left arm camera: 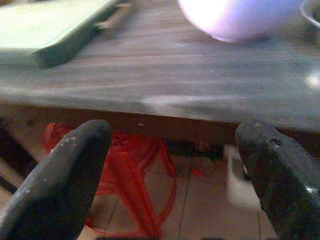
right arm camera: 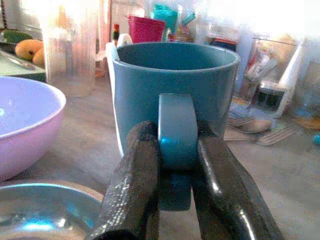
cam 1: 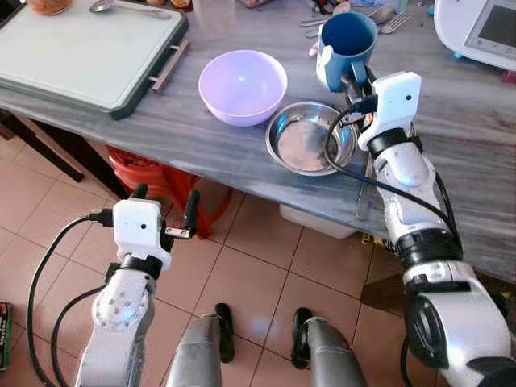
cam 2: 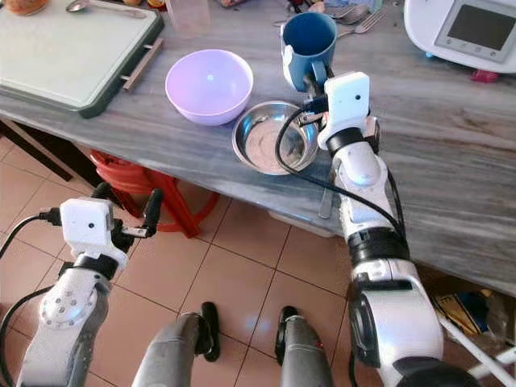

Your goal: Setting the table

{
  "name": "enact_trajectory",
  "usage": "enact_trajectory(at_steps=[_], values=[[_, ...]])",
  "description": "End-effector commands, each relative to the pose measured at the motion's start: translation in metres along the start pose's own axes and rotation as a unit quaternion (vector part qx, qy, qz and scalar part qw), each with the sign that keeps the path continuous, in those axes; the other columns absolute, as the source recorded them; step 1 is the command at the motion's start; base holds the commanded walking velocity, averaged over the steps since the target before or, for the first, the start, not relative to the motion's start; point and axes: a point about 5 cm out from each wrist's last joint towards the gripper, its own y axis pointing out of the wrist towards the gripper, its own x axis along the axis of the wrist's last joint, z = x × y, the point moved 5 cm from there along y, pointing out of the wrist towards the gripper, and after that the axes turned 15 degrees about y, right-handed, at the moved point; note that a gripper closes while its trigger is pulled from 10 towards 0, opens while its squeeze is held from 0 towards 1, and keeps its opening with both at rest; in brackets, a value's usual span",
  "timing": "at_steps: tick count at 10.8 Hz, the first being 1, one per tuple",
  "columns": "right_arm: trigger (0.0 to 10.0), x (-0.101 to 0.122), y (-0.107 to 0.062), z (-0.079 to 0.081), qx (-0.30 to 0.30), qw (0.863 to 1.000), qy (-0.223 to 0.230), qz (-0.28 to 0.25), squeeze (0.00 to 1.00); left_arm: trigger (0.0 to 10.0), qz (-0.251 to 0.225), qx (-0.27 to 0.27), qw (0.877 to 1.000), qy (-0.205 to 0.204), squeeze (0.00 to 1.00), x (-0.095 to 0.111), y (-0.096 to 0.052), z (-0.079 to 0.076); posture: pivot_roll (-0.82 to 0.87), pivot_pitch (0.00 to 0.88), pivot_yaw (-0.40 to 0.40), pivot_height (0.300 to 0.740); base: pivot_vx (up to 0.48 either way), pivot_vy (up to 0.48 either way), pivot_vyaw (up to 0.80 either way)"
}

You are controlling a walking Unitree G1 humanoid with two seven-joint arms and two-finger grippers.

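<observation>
I see a grey wood-grain table (cam 1: 201, 137) over terracotta floor tiles (cam 1: 258, 266). My right gripper (right arm camera: 175, 165) pinches the handle of one blue mug (cam 1: 348, 40), just behind one steel bowl (cam 1: 310, 137); one lilac bowl (cam 1: 242, 85) beside it. Left gripper (cam 1: 165, 211) hangs open in front of the table edge, possibly over a red stool (left arm camera: 135, 170).

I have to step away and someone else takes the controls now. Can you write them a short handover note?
Right gripper: shut on the handle of the blue mug, which is upright over the grey table, beyond the steel bowl.
Left gripper: open, holding nothing, in front of the table edge over the tiled floor.
The lilac bowl sits beside the steel bowl; the green board lies to the left.
Done: mug gripped.
Left: place the mug at its setting, release, then lay out the bowls. Cutlery lies behind the mug.
</observation>
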Motion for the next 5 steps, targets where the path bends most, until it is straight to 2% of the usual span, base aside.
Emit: enact_trajectory(at_steps=[1, 5], values=[[10.0, -0.01, 0.0027, -0.0094, -0.034, 0.998, 0.039, 0.026, 0.0, 10.0, 0.007, 0.0, 1.0, 0.017, 0.0, 0.0013, -0.0087, 0.0126, 0.18, 0.336, 0.106, 0.74, 0.0, 0.0, 0.0], [10.0, -0.0046, 0.007, -0.0145, -0.037, 0.999, 0.031, 0.019, 0.0, 10.0, 0.006, -0.004, 1.0, 0.016, 0.0, 0.003, -0.006, 0.0112, 0.17, 0.327, 0.103, 0.74, 0.0, 0.0, 0.0]])
